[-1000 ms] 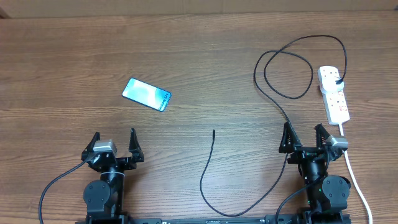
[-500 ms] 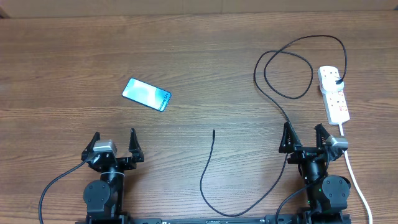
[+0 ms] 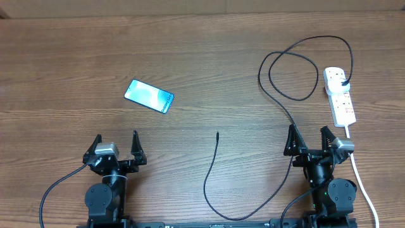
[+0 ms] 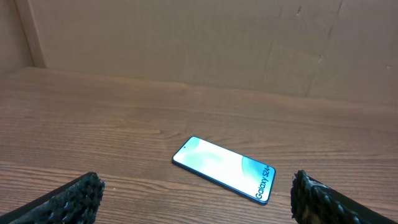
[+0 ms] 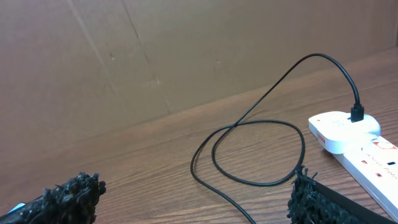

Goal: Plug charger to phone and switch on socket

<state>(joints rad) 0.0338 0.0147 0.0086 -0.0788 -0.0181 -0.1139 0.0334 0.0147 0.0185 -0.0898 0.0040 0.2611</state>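
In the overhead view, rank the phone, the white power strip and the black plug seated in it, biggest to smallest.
1. power strip and phone: nearly alike. The strip looks slightly longer, but it is too close to rank firmly.
2. black plug: clearly the smallest.

Brown wood-grain table (image 3: 209, 57), plain tan cardboard-like wall (image 4: 186, 43) behind its far edge, even light

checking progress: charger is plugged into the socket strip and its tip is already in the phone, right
No. The charger is plugged into the socket, but its tip lies bare on the table, apart from the phone; the overhead view shows it.
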